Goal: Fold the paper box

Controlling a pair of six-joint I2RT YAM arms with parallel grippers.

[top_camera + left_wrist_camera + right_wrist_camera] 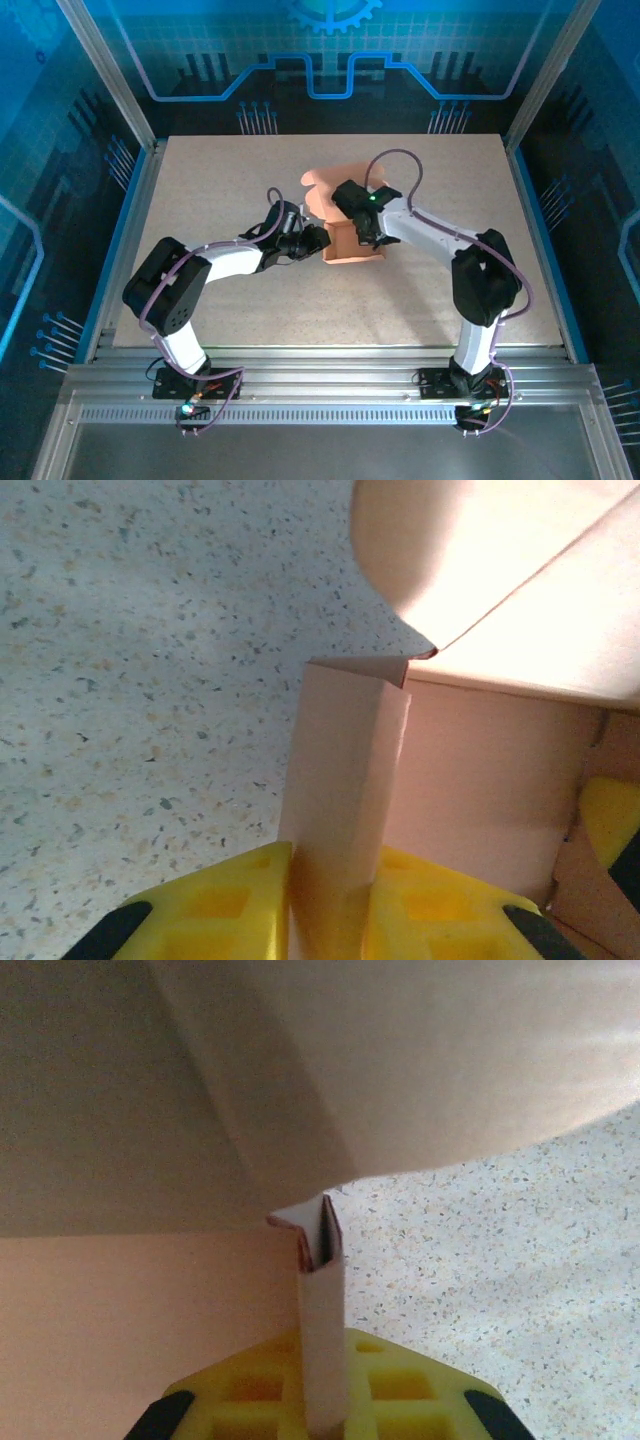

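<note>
The paper box (350, 250) is salmon-orange cardboard, partly raised in the middle of the table, with rounded flaps (322, 185) standing up behind it. My left gripper (316, 240) is at the box's left side. In the left wrist view its yellow fingers (230, 900) are on both sides of a folded side wall (345, 770), and the left gripper (335, 865) is still closing on the box. My right gripper (366, 240) is at the right side. In the right wrist view the right gripper (325, 1360) is shut on a thin doubled wall (322, 1290), under a large flap (400, 1060).
The box rests on a speckled beige tabletop (250, 310) with room on all sides. Metal frame posts (110, 70) and blue panels enclose the table. An aluminium rail (320, 385) holding both arm bases runs along the near edge.
</note>
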